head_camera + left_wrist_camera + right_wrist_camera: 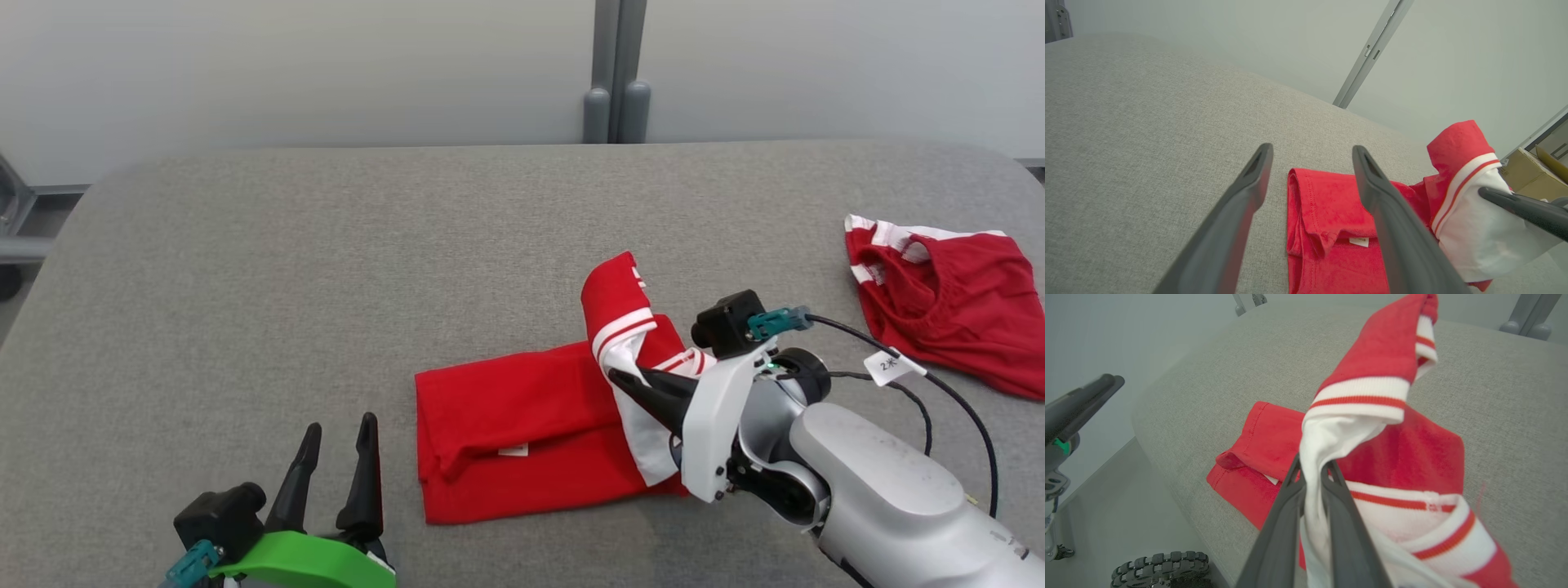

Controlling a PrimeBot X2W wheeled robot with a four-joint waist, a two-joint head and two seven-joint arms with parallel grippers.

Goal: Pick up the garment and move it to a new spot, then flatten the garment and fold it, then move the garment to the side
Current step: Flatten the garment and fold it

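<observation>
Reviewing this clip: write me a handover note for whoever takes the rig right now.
Left gripper: jaws open, empty, above the near edge of the table.
Right gripper: jaws shut on the white sleeve of the red shirt, held raised.
Done: shirt mid-table, body folded over.
Second red garment lies far right on the table.
To do: lay sleeve in, finish folding, move shirt aside.

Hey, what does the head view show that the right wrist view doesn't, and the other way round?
Head view adds a second red garment lying near the right end of the grey table. Right wrist view adds a knobby wheel low down beside the table edge. Both share the red-and-white garment, partly folded on the table, with the right gripper shut on a raised white part.
</observation>
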